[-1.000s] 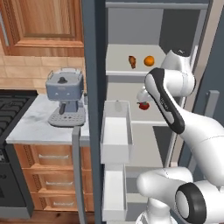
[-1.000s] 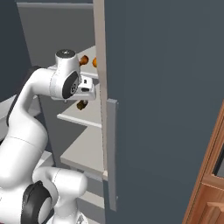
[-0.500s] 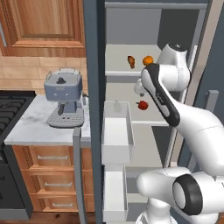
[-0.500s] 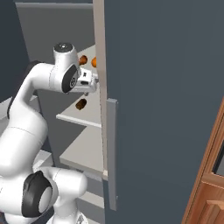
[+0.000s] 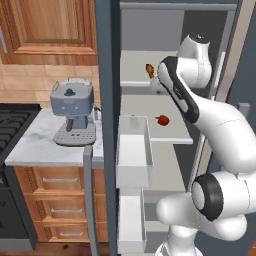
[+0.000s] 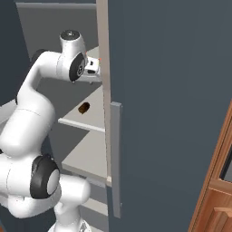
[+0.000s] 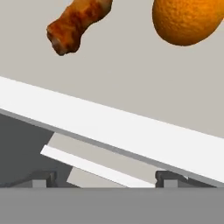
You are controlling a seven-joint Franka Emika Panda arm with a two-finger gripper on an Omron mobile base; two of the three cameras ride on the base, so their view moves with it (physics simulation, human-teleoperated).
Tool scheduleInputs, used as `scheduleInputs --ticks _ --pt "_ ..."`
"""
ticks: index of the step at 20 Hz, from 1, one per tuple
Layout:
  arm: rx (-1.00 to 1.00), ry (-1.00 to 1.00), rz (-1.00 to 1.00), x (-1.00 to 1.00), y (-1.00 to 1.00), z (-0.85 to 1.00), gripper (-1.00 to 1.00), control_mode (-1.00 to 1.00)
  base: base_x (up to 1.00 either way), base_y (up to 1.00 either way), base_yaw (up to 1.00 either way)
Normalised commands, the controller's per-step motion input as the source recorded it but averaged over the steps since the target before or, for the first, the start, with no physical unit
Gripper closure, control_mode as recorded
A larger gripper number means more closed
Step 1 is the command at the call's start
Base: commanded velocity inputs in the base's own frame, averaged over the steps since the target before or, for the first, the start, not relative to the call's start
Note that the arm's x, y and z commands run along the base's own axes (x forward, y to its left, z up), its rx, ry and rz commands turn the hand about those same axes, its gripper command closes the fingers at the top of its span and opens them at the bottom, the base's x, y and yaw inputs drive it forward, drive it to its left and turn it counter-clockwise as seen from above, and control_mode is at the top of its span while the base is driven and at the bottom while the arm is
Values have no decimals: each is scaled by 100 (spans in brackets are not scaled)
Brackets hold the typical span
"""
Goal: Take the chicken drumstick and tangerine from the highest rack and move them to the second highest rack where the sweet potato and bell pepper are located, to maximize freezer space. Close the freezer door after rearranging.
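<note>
On the highest rack lie the brown chicken drumstick and, to its right in the hand view, the orange tangerine. My gripper is open, its fingertips wide apart with nothing between them, just in front of and slightly below that rack's white front edge. The left base view has the drumstick left of my hand, and my arm hides the tangerine. On the second rack sit the red bell pepper and the sweet potato.
The freezer door stands open at my left, with its handle away from the arm. Door bins jut out at the left of the opening. A coffee machine stands on the counter beside the freezer.
My hand has risen from about the second rack's level up to the front edge of the highest rack. The food has not moved.
</note>
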Motion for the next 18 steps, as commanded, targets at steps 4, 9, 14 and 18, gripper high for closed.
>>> scheduleInputs --ticks 4,9,14,18 --pt "0 0 -19 64 -27 3 -100 -100 0 0 0" --pt "0 -7 -29 56 -9 25 -100 -100 0 0 0" --pt "-5 -37 -13 11 -5 6 -100 -100 0 0 0" --pt "-8 -36 -22 1 -10 -6 -100 -100 0 0 0"
